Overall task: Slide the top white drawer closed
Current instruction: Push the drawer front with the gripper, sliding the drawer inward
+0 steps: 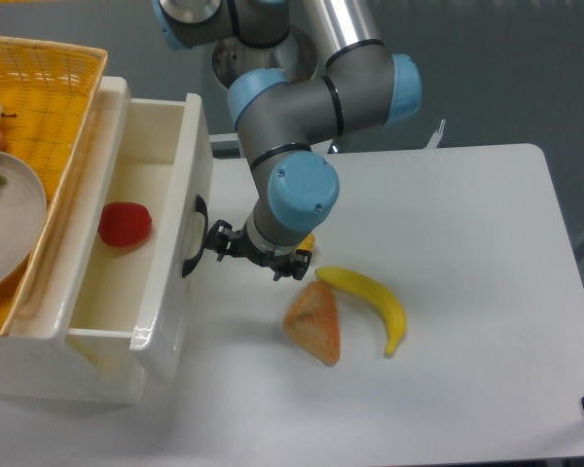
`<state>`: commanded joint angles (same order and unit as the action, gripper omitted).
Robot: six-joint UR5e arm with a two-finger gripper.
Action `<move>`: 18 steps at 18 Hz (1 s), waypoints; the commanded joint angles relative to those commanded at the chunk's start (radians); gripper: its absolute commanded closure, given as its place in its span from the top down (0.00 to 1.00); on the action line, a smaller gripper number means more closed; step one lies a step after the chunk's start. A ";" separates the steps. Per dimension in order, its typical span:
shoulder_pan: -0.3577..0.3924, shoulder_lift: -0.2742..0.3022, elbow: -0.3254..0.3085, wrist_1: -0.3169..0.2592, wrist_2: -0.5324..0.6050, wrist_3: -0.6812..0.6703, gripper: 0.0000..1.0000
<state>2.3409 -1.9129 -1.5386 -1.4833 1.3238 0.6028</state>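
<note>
The top white drawer (171, 302) stands partly pulled out of the white cabinet, its front panel facing right with a black curved handle (192, 236). A red fruit (125, 223) lies inside it. My gripper (256, 252) hangs under the blue-capped wrist just right of the front panel. Its black fingers (217, 239) are spread apart, and the left one touches the handle. Nothing is held between them.
A yellow wicker basket (49, 92) with a grey plate (10, 229) sits on the cabinet top at the left. On the white table (467, 243), a yellow banana (372, 298) and an orange wedge (313, 325) lie just right of my gripper.
</note>
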 joint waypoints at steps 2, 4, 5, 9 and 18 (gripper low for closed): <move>-0.014 0.006 0.000 0.000 0.000 -0.002 1.00; -0.018 0.006 0.000 0.000 -0.002 0.000 1.00; -0.021 0.006 0.000 0.001 -0.002 0.000 1.00; -0.034 0.005 0.000 0.003 -0.002 0.000 1.00; -0.057 0.014 0.000 0.001 -0.009 0.000 1.00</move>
<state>2.2841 -1.8991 -1.5386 -1.4818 1.3146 0.6029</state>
